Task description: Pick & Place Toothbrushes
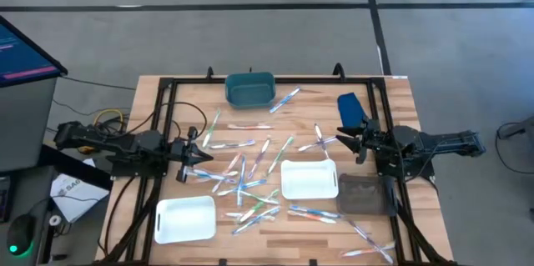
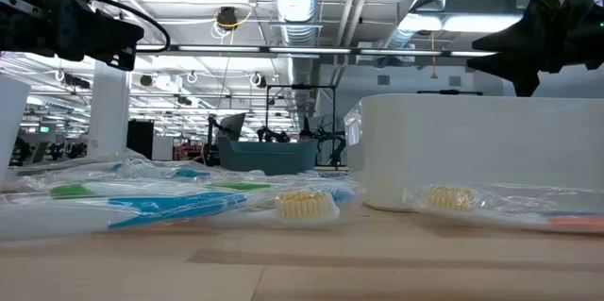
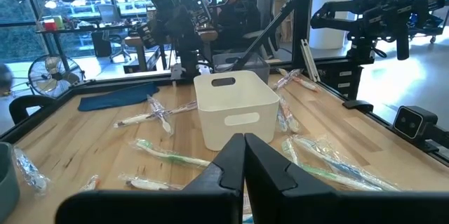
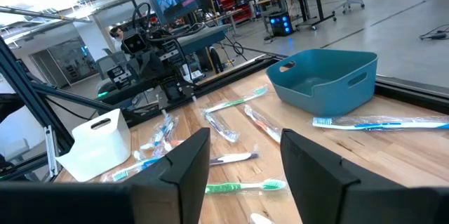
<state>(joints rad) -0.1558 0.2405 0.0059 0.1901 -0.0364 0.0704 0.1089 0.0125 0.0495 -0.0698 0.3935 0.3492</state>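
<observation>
- The toothbrushes (image 1: 250, 170) lie all over the middle of the wooden table (image 1: 300, 245), many in clear wrappers, some crossing each other. A few lie near the teal bin (image 1: 250, 88), and some lie by the white tray (image 1: 309, 179) in the middle.
- The left gripper (image 1: 193, 159) hangs above the left edge of the pile with its fingers pressed together and nothing in them. If it goes down like that, it could just poke a brush away.
- The right gripper (image 1: 344, 138) hangs above the right side with its fingers apart and empty.
- The brushes overlap (the wrappers look slippery too), so I think a grab could catch two at once, or one could slide out.
- A brush pushed sideways might slip off the table.
</observation>
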